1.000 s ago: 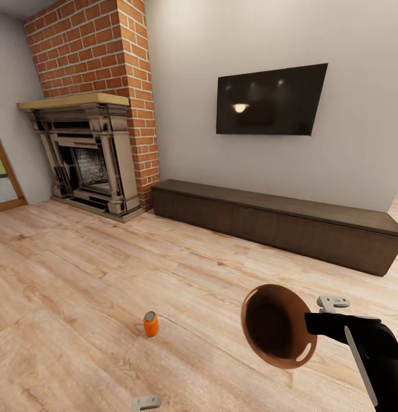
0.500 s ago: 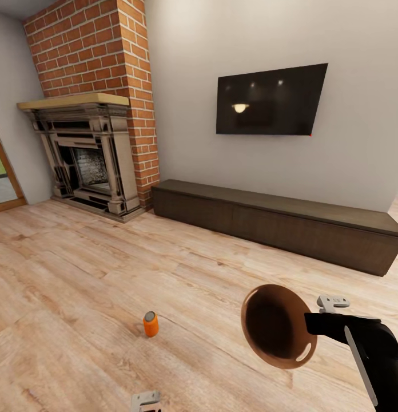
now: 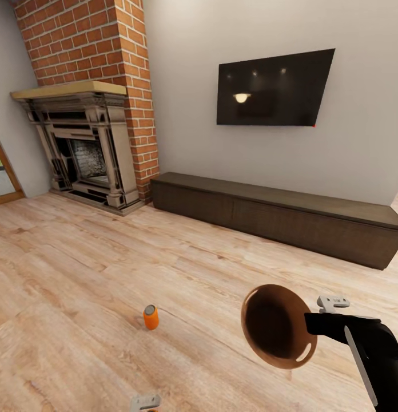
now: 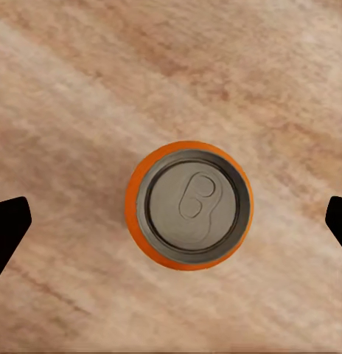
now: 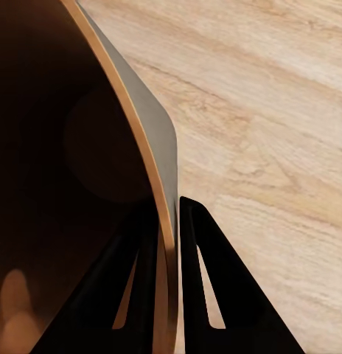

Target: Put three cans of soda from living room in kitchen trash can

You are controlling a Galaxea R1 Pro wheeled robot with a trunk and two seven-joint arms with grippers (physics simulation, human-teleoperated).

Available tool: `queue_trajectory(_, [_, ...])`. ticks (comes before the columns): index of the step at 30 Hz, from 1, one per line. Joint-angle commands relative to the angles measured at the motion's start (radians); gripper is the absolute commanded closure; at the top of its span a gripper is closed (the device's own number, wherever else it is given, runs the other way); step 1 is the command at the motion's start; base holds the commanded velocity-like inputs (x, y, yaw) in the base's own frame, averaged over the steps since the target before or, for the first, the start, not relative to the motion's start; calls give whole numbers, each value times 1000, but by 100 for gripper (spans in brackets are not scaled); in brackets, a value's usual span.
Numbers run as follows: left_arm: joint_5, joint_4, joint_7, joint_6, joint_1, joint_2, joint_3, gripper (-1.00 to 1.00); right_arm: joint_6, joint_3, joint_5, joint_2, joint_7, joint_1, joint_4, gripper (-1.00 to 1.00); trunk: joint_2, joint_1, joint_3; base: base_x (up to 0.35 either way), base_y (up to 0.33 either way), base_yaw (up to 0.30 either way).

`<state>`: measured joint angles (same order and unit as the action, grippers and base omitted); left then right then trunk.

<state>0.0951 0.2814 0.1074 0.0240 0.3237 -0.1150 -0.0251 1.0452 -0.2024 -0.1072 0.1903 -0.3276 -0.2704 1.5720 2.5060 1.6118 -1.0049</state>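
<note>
Orange soda can [image 4: 189, 205]: upright on the floor [image 4: 82, 88], centred under your spread left gripper [image 4: 171, 221]; right gripper [image 5: 168, 221] clamps the trash can [image 5: 75, 147] rim.

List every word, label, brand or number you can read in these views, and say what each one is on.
None can be read.
Orange soda can: plain silver top with a pull tab, no lettering; its side is too small to show any.
Trash can, TV, fireplace: no visible text.
</note>
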Motion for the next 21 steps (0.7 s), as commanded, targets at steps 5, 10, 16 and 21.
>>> queue_trajectory(5, [0, -6, 1, 8, 0, -1, -15, -100, 2, 0, 18, 1, -7, -1, 0, 100, 0, 0, 0, 0, 0, 0])
queue_trajectory(10, [0, -6, 0, 16, 0, 0, -18, -100, 2, 0, 18, 1, -7, -1, 0, 100, 0, 0, 0, 0, 0, 0])
queue_trajectory(16, [0, -5, 0, 43, 1, 0, -20, -100, 2, 2, 18, 1, -7, -1, 0, 100, 0, 0, 0, 0, 0, 0])
queue_trajectory(21, [1, -5, 0, 50, 1, 0, -20, -100, 2, 3, 18, 1, -7, 0, 0, 100, 1, 1, -11, 0, 0, 0])
